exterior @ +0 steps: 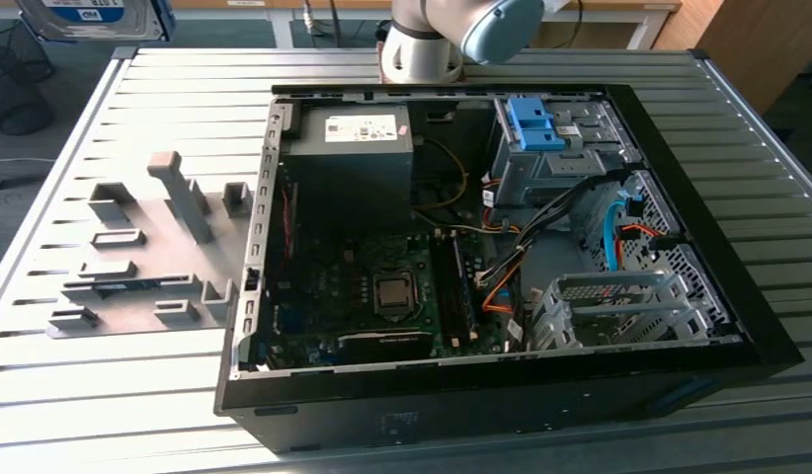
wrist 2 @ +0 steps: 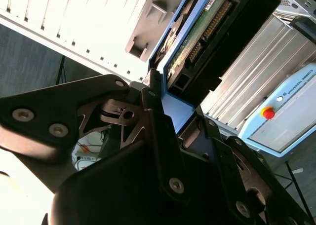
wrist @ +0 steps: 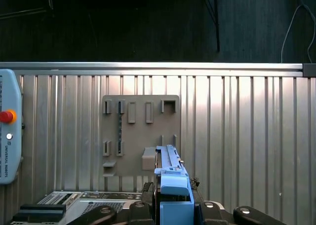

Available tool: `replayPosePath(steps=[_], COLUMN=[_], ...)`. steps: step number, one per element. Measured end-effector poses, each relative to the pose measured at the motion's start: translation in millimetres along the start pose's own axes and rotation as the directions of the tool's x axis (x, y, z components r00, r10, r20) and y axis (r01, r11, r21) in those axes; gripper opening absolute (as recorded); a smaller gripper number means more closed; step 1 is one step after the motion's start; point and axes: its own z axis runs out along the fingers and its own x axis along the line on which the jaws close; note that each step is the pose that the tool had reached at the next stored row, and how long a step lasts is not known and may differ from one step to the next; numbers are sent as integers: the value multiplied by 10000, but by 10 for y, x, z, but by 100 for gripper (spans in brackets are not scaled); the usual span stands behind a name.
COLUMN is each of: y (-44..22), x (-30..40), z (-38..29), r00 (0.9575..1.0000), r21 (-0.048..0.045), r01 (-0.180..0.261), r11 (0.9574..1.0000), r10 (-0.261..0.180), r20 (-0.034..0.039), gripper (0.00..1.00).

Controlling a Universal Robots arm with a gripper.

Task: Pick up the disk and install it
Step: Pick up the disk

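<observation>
Risk ahead: loose cables [exterior: 505, 269] in open computer case [exterior: 512, 407] could snag disk [exterior: 90, 15] near drive bay [exterior: 544, 163]. Hold on plastic carrier frame alone may twist or slip. Arm high beyond exterior view's upper left, gripper [wrist 2: 170, 104] clenched on disk, edge-on, well above grey fixture plate [wrist: 140, 131].

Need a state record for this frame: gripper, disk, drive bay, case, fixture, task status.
gripper: shut on the disk's blue carrier frame
disk: in the air, outside the case, at the exterior view's upper left
drive bay: grey, blue bracket on top, inside the case
PC case: side open, lying on the slatted table
fixture plate: grey, on the table, exterior view's left of the case
status: disk picked up, not installed
</observation>
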Motion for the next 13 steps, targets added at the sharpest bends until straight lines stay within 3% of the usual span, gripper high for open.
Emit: replayPosePath(steps=[13], y=[-130], x=[-1], z=[-2], r00=[10000], r21=[0], r01=[-1], r11=[10000], r10=[1], r20=[0], gripper=[37])
